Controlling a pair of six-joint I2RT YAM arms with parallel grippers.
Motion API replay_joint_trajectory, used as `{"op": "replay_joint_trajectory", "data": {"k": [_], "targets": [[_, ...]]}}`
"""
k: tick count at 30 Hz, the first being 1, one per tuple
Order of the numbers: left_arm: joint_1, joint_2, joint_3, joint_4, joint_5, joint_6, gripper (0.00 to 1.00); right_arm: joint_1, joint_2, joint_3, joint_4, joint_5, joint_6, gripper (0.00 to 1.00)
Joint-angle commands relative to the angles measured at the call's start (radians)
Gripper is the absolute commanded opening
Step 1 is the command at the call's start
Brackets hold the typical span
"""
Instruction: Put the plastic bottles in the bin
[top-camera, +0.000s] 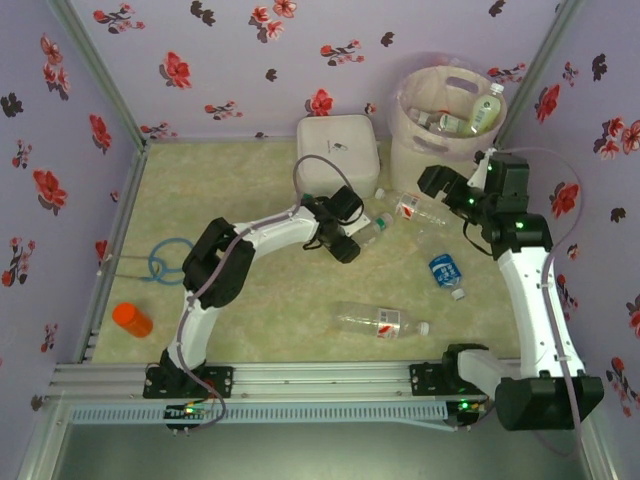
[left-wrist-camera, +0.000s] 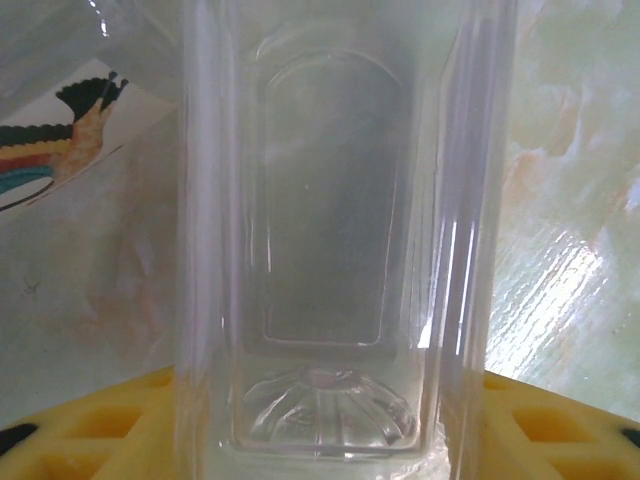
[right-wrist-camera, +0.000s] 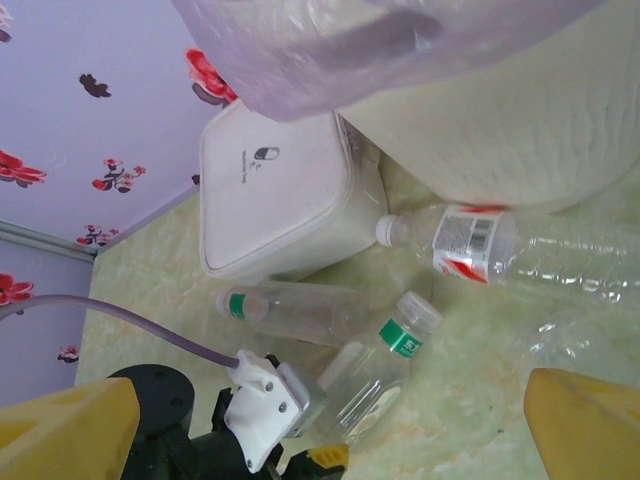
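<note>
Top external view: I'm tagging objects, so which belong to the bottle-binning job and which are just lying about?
Job: bin, upright bottle inside it, green-labelled bottle in the left gripper, red-labelled bottle beside the bin, blue-labelled bottle, red-labelled bottle nearest the bases.
Lying about: white lidded box, blue cord loop, orange container.
</note>
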Motion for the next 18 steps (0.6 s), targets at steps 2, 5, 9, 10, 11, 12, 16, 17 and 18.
{"op": "replay_joint_trajectory", "data": {"k": [2,5,9,10,11,12,16,17,18], "targets": [[-0.008,-0.08,-0.019,0.004,-0.005,-0.016,0.42,-0.004,-0.047,-0.061,0.083,-0.053,0.087,0.99],[-0.01,-0.14,-0.02,0.003,-0.015,-0.038,0.38,-0.004,-0.056,-0.074,0.124,-0.086,0.13,0.99],[-0.008,-0.249,-0.083,0.063,-0.027,-0.058,0.32,0.01,-0.042,-0.083,0.186,-0.13,0.193,0.98],[-0.007,-0.278,-0.107,0.085,-0.027,-0.063,0.32,0.021,-0.038,-0.084,0.205,-0.133,0.206,0.97],[-0.007,-0.313,-0.138,0.117,-0.026,-0.069,0.32,0.043,-0.032,-0.086,0.229,-0.14,0.213,0.96],[-0.005,-0.349,-0.181,0.164,-0.019,-0.075,0.32,0.076,-0.022,-0.077,0.239,-0.147,0.207,0.95],[0.007,-0.482,-0.343,0.325,0.007,-0.128,0.28,0.229,0.058,0.013,0.144,-0.073,0.139,0.91],[0.014,-0.511,-0.377,0.352,0.021,-0.139,0.28,0.263,0.081,0.024,0.132,-0.044,0.128,0.91],[0.02,-0.535,-0.408,0.378,0.037,-0.148,0.28,0.288,0.102,0.025,0.142,-0.034,0.128,0.9]]}}
